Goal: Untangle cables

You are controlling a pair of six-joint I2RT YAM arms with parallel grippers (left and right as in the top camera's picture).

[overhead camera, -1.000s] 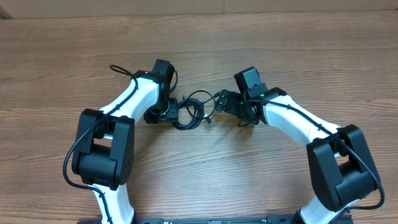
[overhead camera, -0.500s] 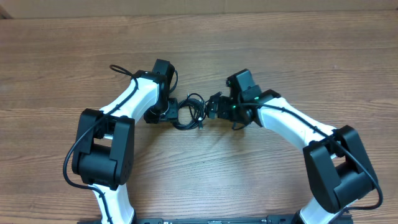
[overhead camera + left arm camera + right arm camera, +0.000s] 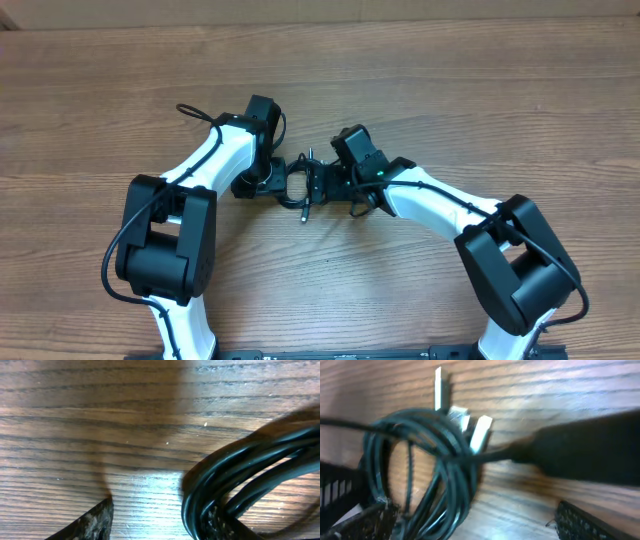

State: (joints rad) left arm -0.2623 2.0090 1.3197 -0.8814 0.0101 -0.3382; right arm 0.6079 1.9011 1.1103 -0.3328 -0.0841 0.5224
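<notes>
Right hand (image 3: 322,183), spread wide, is straddling the coiled cables (image 3: 296,186) on the desk (image 3: 420,80), apparently to pick a strand; left hand (image 3: 262,182) grip: cannot tell.

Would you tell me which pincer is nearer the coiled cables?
Right, narrowly: the right pincer has the cables between its wide-open jaws. The left pincer, partly open, sits at the coil's left edge.

Two arms are counted: the left arm (image 3: 215,160); the right arm (image 3: 440,195). One table (image 3: 480,80) is seen; one bundle of cables (image 3: 300,186) is counted; three plug ends (image 3: 481,431) are shown.
</notes>
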